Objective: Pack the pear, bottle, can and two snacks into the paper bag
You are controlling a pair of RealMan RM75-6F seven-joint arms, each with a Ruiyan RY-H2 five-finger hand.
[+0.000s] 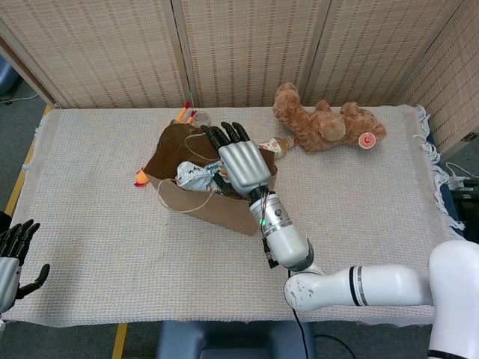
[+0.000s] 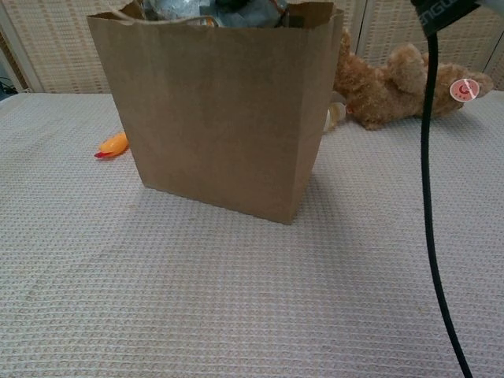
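The brown paper bag (image 1: pixel 196 203) stands upright on the woven cloth, and its front wall (image 2: pixel 220 110) fills the upper middle-left of the chest view. A crinkled silver snack packet (image 1: pixel 193 176) lies in the bag's mouth on top of other items, its top just showing above the rim (image 2: pixel 179 8). My right hand (image 1: pixel 238 158) hovers over the bag's right side, fingers stretched out flat and apart, gripping nothing that I can see. The packet lies just left of the palm. My left hand (image 1: pixel 15 250) hangs at the near left table edge, fingers apart, empty.
A brown teddy bear (image 1: pixel 328 120) lies behind and right of the bag (image 2: pixel 398 79). A small orange toy (image 1: pixel 140 178) sits at the bag's left (image 2: pixel 115 144). A small packaged item (image 1: pixel 274 146) lies near the bear. My right arm's black cable (image 2: pixel 429 197) hangs down the chest view.
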